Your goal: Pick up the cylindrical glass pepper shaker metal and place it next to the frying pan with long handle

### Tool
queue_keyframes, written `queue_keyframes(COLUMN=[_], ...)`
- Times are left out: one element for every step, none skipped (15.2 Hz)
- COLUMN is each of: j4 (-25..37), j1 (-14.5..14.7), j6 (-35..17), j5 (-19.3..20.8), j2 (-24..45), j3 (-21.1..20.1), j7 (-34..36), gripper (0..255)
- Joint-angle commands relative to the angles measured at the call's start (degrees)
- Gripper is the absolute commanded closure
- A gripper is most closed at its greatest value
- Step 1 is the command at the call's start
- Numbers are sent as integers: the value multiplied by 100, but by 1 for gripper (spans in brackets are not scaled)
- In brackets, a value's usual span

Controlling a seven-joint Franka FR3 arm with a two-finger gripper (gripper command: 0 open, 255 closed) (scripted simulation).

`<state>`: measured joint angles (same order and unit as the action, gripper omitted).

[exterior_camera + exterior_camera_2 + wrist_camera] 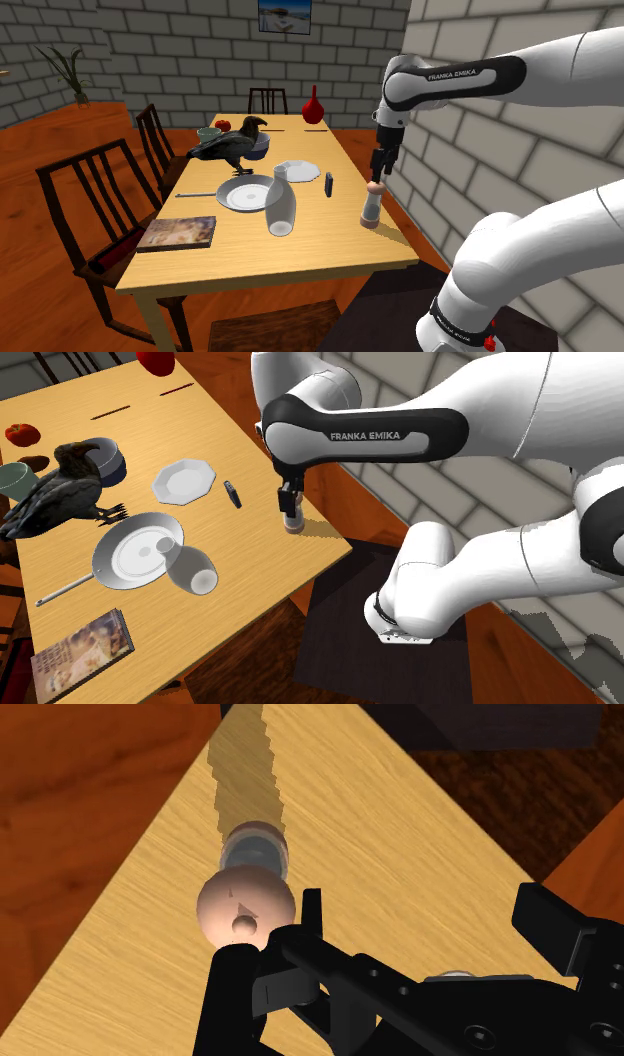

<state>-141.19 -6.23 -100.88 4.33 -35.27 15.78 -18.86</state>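
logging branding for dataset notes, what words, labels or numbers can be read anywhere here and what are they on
"FRANKA EMIKA": white letters on the arm's dark forearm band, readable in the shoulder view and the second exterior view.
Small white print on the dark lower joint ring near the stand: too small to read.
Book cover: only a picture, no legible words.
Framed picture on the wall: no text visible.

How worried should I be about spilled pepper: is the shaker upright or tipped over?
Upright. The pepper shaker stands on its base on the table, rounded cap topmost, right below the claw.
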Motion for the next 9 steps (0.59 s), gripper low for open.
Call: queue_keyframes(j4=[-38,-27,-8,19,53,96,147,148,87], j1=[-71,-95,-114,-130,-140,-147,-151,-152,-150], j6=[-352,-507,-662,-816,-968,-1118,-1266,-1270,-1352], j5=[95,120,137,144,141,127,99,98,96], j2=[238,370,510,658,814,977,1148,1153,1175], j3=[258,379,500,622,745,868,990,992,1001], j7=[-275,-401,-530,-661,-796,-935,-1080,-1084,-1089], gripper=[0,0,0,0,0,0,0,0,0])
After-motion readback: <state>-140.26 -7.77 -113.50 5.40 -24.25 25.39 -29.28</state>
